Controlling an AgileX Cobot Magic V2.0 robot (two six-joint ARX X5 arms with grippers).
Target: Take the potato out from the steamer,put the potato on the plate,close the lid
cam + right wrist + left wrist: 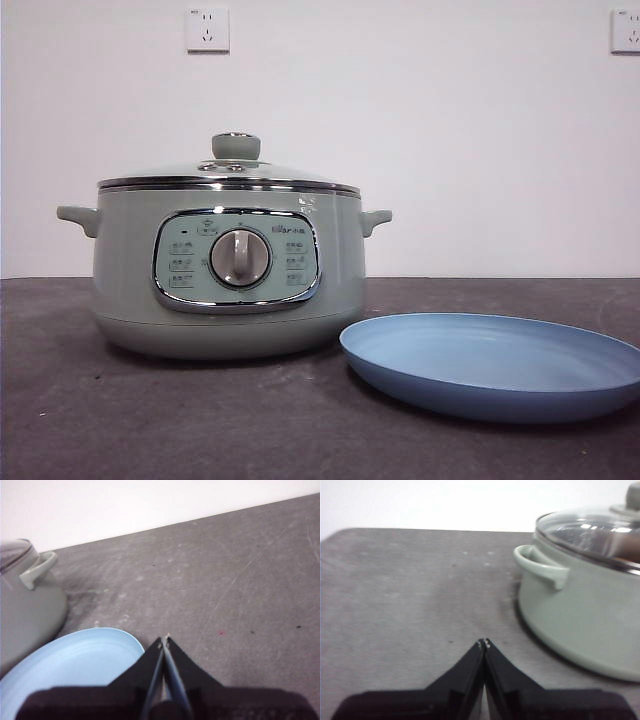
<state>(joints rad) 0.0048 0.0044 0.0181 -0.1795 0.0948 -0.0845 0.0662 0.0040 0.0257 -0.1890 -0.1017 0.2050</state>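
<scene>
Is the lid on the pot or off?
On. The lid sits flat on the pot, its steel rim meeting the pot's top all the way across, knob up.

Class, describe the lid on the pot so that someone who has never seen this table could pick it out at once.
Start at the big pale green pot standing on the dark table, beside the blue plate. The lid sits shut on top of it. It alone is clear glass, with a steel rim and a pale green knob in the middle.
</scene>
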